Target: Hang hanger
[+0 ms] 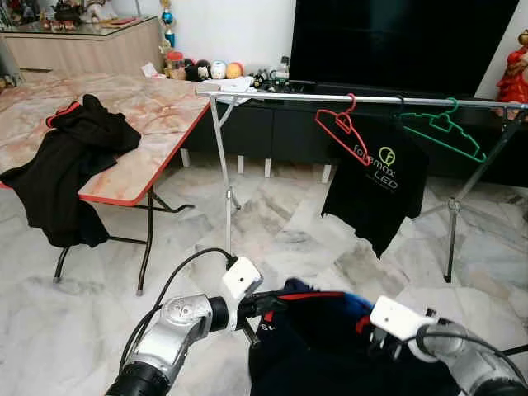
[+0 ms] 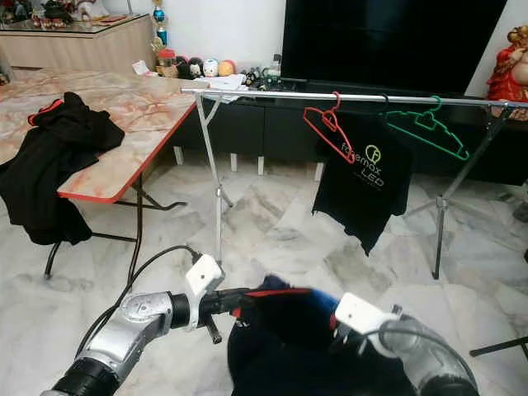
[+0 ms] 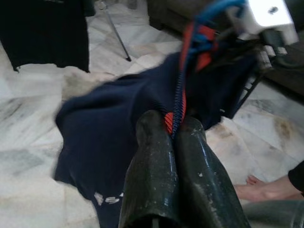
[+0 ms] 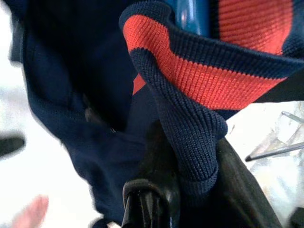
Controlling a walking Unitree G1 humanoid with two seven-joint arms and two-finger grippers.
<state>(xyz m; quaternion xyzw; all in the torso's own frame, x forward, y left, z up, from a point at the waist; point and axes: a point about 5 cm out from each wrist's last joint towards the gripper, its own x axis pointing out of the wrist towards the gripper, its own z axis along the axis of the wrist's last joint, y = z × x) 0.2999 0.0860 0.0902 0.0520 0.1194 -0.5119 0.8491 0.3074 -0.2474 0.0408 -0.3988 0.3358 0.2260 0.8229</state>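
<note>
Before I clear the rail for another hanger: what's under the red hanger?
Below the red hanger, a black T-shirt hangs from the rail; its own hanger is hidden by the cloth.

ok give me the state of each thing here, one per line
navy shirt: held up between both grippers, on a blue hanger
left gripper: shut on shirt collar
right gripper: shut on collar
red hanger: empty, on rail
green hanger: empty, on rail
black tee: hanging from rail
black garment: draped over table edge
</note>
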